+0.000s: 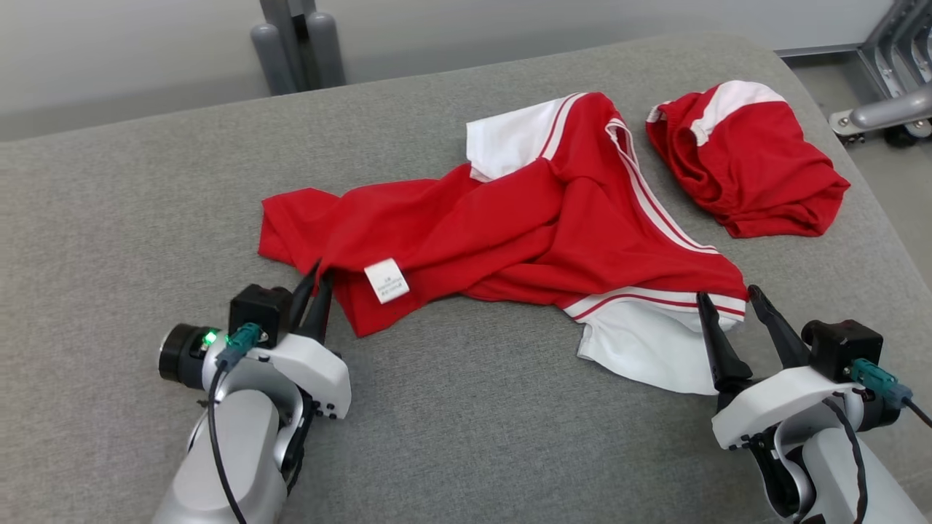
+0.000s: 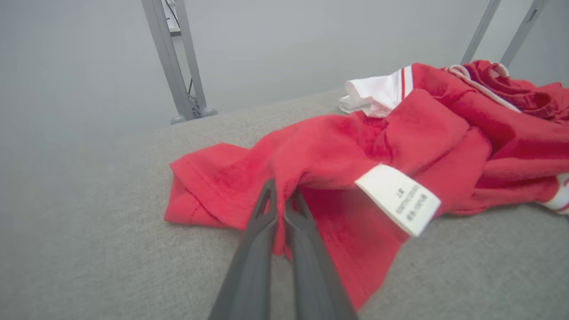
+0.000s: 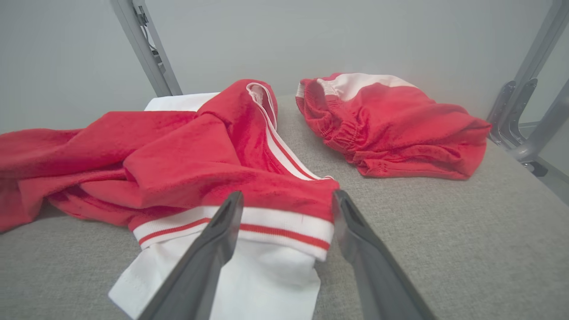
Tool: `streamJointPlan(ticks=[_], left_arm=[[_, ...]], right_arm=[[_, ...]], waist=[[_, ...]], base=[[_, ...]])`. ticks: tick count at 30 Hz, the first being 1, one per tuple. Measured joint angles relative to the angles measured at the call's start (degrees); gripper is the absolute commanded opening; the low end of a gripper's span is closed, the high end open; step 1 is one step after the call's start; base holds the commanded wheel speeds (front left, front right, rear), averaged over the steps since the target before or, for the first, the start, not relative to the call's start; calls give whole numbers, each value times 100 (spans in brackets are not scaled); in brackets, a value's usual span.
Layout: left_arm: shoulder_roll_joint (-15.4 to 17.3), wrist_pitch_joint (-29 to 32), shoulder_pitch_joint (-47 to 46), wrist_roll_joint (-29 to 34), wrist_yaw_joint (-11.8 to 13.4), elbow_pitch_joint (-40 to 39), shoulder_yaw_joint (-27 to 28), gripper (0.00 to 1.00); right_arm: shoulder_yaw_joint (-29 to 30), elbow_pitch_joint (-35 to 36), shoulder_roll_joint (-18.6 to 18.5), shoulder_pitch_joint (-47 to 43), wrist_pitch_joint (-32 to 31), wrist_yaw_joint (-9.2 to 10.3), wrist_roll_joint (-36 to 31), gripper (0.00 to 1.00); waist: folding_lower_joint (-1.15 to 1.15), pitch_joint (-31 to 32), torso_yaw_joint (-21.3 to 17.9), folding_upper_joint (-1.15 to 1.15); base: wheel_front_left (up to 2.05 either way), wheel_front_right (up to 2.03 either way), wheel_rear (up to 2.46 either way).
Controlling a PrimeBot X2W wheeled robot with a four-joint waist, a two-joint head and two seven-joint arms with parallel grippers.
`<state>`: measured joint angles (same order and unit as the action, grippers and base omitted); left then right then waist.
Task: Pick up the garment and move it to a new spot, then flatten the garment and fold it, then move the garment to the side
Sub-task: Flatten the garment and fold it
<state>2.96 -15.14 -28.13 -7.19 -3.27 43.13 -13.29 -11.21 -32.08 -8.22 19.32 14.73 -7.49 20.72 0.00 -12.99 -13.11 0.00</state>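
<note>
The garment (image 1: 510,225) is a red shirt with white sleeves and striped trim, lying crumpled across the grey cushion; a white care label (image 1: 386,280) sticks out near its front hem. My left gripper (image 1: 317,280) is shut on the red hem, and in the left wrist view its fingers (image 2: 280,209) pinch a fold of the garment (image 2: 338,151). My right gripper (image 1: 728,300) stands open at the white sleeve, its fingers straddling the striped cuff (image 3: 284,222) of the garment (image 3: 178,160).
A second red and white piece of clothing (image 1: 743,160) lies bunched at the back right of the cushion (image 1: 466,437). Grey metal frame legs (image 1: 298,44) stand behind the cushion, and a wheeled metal base (image 1: 888,109) sits at the far right.
</note>
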Motion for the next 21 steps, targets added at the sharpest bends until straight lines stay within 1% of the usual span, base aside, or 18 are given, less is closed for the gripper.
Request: streamJointPlan(ticks=[9, 21], left_arm=[[2, 1, 370, 1, 102, -1066, 495, 0], [-2, 0, 898, 123, 280, -2215, 1176, 0]], right_arm=[[-32, 24, -10, 10, 15, 0, -21, 100], [157, 160, -38, -88, 20, 0, -125, 100]], waist=[[0, 262, 301, 0], [0, 643, 890, 0]], base=[[0, 0, 0], [0, 0, 0]])
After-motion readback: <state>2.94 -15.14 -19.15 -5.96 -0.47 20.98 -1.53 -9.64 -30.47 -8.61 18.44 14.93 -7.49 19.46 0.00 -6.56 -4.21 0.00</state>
